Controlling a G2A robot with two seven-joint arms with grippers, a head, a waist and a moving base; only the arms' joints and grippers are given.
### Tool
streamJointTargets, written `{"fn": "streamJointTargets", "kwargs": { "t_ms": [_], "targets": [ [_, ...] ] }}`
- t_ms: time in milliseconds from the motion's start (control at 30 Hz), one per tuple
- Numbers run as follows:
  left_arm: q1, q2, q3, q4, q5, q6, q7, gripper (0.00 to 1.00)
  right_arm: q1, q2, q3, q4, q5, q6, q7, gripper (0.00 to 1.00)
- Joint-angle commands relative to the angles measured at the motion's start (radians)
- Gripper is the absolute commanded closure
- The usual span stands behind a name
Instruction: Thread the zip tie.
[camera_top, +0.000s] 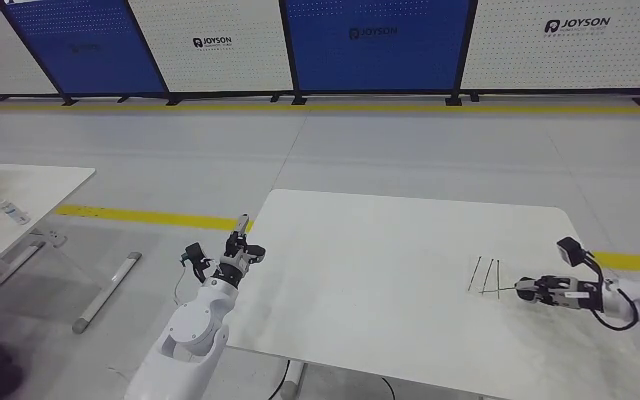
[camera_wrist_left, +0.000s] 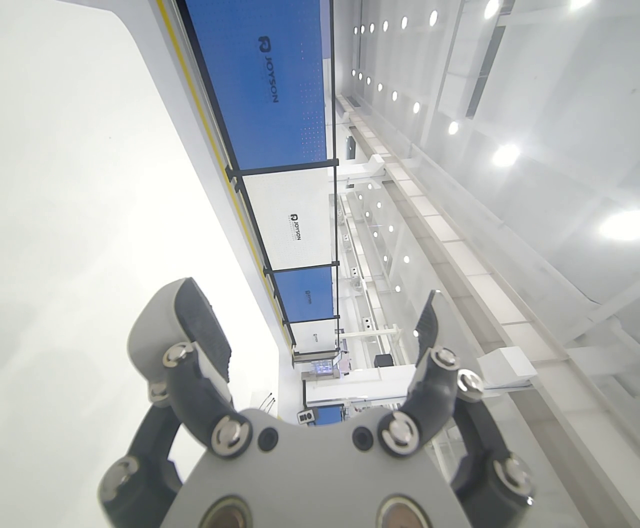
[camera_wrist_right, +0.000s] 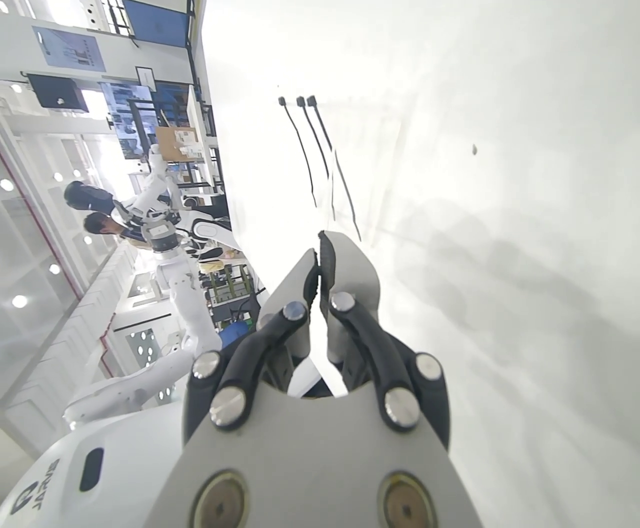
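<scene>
Desk: a white desk (camera_top: 380, 300) stands on a grey floor and carries the task's things toward its right side.
Zip ties: three thin black zip ties (camera_top: 486, 275) lie flat on the desk near its right edge. They are side by side, close together and nearly parallel. Their heads (camera_wrist_right: 300, 102) all sit at the end away from the right tool, and the tails run toward it.
Right tool: the right tool (camera_wrist_right: 320, 247) is closed, its two ribbed pads pressed together. It sits low over the desk, just beside the tail ends of the zip ties. A thin black zip tie is caught between the pads.
Left tool: the left tool (camera_wrist_left: 315, 325) is open, its fingers (camera_wrist_left: 202, 325) spread wide. It is at the desk's left edge, well apart from the zip ties.
Surroundings: a yellow line (camera_top: 150, 215) crosses the floor. Blue and white perforated panels (camera_top: 380, 45) stand behind. A second white desk (camera_top: 40, 190) sits at the far left.
</scene>
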Motion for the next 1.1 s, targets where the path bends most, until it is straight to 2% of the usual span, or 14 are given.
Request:
{"fn": "streamJointTargets", "kwargs": {
  "t_ms": [0,133,267,300,367,400,667,800,867,967,1067],
  "targets": [
    [0.0,0.0,0.0,0.0,0.0,0.0,0.0,0.0,-0.014,0.012,0.029,-0.022,0.026,0.001,0.007,1.0],
    [0.0,0.0,0.0,0.0,0.0,0.0,0.0,0.0,-0.073,0.044,0.099,-0.114,0.083,0.001,0.007,1.0],
    [0.0,0.0,0.0,0.0,0.0,0.0,0.0,0.0,-0.161,0.077,0.179,-0.26,0.167,0.001,0.007,1.0],
    [0.0,0.0,0.0,0.0,0.0,0.0,0.0,0.0,-0.194,0.089,0.204,-0.316,0.185,0.001,0.007,1.0],
    [0.0,0.0,0.0,0.0,0.0,0.0,0.0,0.0,-0.237,0.108,0.234,-0.376,0.177,0.001,0.007,1.0],
    [0.0,0.0,0.0,0.0,0.0,0.0,0.0,0.0,-0.241,0.111,0.24,-0.381,0.172,0.001,0.007,1.0],
    [0.0,0.0,0.0,0.0,0.0,0.0,0.0,0.0,-0.241,0.111,0.24,-0.381,0.172,0.001,0.007,1.0],
    [0.0,0.0,0.0,0.0,0.0,0.0,0.0,0.0,-0.281,0.1,0.227,-0.446,0.235,0.001,0.004,1.0],
    [0.0,0.0,0.0,0.0,0.0,0.0,0.0,0.0,-0.296,0.089,0.217,-0.494,0.306,0.001,0.007,1.0],
    [0.0,0.0,0.0,0.0,0.0,0.0,0.0,0.0,-0.298,0.077,0.199,-0.545,0.367,0.001,0.007,1.0],
    [0.0,0.0,0.0,0.0,0.0,0.0,0.0,0.0,-0.277,0.056,0.167,-0.584,0.38,0.001,-0.029,1.0]
  ]
}}
